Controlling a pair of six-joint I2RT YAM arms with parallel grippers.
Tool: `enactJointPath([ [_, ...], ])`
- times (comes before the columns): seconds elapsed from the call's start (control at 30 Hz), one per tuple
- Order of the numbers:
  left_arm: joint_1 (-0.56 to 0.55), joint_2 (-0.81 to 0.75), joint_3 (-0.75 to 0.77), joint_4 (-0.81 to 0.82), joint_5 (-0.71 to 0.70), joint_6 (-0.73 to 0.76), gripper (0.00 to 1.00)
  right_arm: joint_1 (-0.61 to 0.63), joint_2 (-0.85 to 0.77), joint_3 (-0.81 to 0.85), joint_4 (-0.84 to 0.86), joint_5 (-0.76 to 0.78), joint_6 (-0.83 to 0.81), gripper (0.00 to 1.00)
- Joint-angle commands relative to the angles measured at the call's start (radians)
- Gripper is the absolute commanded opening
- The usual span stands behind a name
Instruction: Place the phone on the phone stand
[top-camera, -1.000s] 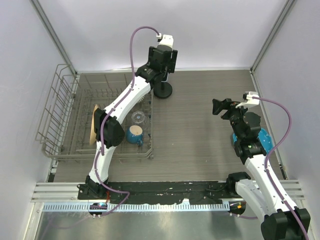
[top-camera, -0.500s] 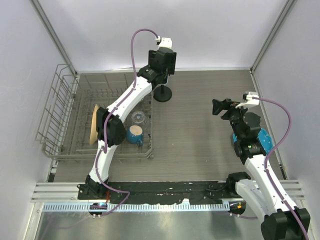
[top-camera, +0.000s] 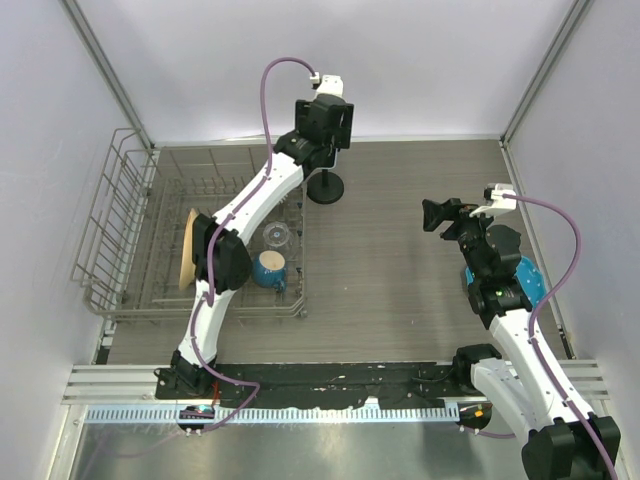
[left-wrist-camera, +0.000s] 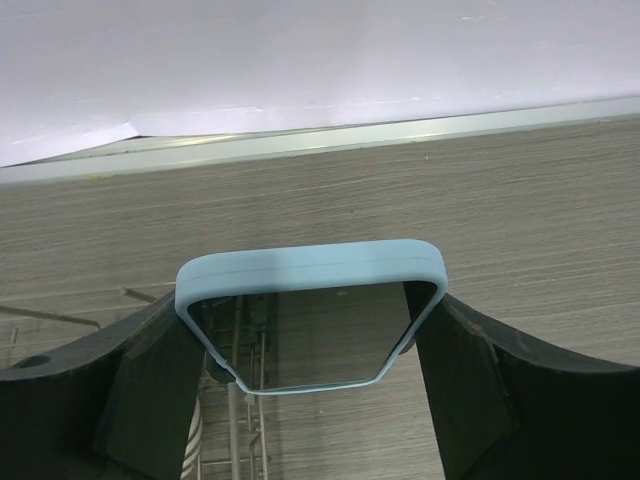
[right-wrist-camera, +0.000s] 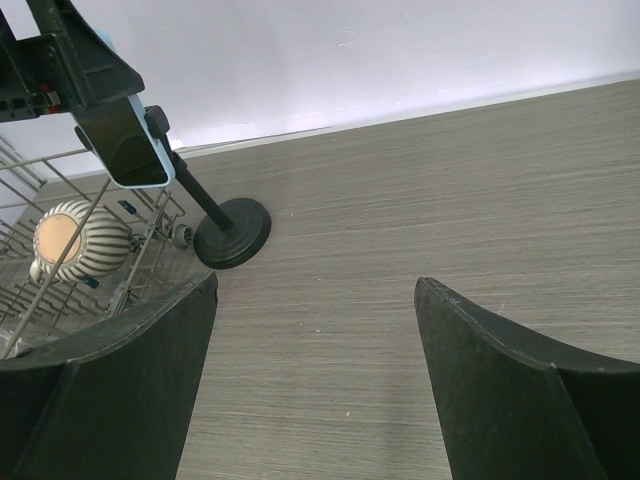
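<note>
My left gripper (top-camera: 328, 125) is opening around the phone (left-wrist-camera: 312, 318), a black glossy screen in a light blue case, still between both fingers at its long edges. In the right wrist view the phone (right-wrist-camera: 135, 140) hangs at the top of the phone stand (right-wrist-camera: 228, 232), whose thin post slants down to a round black disc base. From above the stand's base (top-camera: 325, 187) sits just below the left gripper, at the back of the table. Whether the phone touches the clamp head I cannot tell. My right gripper (top-camera: 436, 215) is open and empty at mid right, above bare table.
A wire dish rack (top-camera: 130, 250) stands at the left, holding a wooden plate (top-camera: 187, 248), a glass (top-camera: 277, 236) and a blue mug (top-camera: 268, 270). A striped mug (right-wrist-camera: 82, 240) shows in the rack. A round blue plate (top-camera: 527, 277) lies under the right arm.
The left gripper with the phone moved slightly down over the stand. The right gripper shifted a little left.
</note>
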Motion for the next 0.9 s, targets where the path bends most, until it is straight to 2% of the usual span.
enactJointPath([
  [0.0, 0.002, -0.067, 0.027, 0.077, 0.048, -0.023, 0.92, 0.002, 0.001, 0.009, 0.052, -0.014, 0.002, 0.85],
  [0.03, 0.002, -0.081, -0.005, 0.087, 0.077, -0.024, 1.00, 0.002, 0.003, 0.011, 0.050, -0.014, 0.003, 0.85],
  [0.3, 0.002, -0.250, -0.148, 0.104, 0.120, -0.086, 1.00, 0.002, 0.001, 0.018, 0.039, -0.025, 0.005, 0.85],
  [0.4, 0.002, -0.363, -0.258, 0.115, 0.123, -0.144, 1.00, 0.002, 0.001, 0.024, 0.029, -0.026, 0.008, 0.85],
  [0.57, 0.002, -0.649, -0.553, 0.179, 0.093, -0.234, 1.00, 0.002, 0.010, 0.075, -0.036, 0.009, 0.025, 0.85],
  [0.63, 0.003, -0.754, -0.689, 0.195, 0.105, -0.245, 1.00, 0.002, 0.013, 0.106, -0.115, 0.073, 0.035, 0.86],
  [0.67, 0.003, -0.859, -0.732, 0.195, 0.113, -0.248, 1.00, 0.002, 0.018, 0.147, -0.149, 0.127, 0.046, 0.87],
  [0.73, 0.003, -0.960, -0.844, 0.175, 0.128, -0.253, 1.00, 0.002, 0.039, 0.204, -0.291, 0.170, 0.063, 0.88],
  [0.77, 0.005, -1.071, -0.881, 0.172, 0.134, -0.259, 1.00, 0.002, 0.049, 0.263, -0.385, 0.209, 0.071, 0.89],
  [0.87, 0.005, -1.230, -0.992, 0.153, 0.129, -0.268, 1.00, 0.002, 0.059, 0.374, -0.505, 0.257, 0.094, 0.89],
])
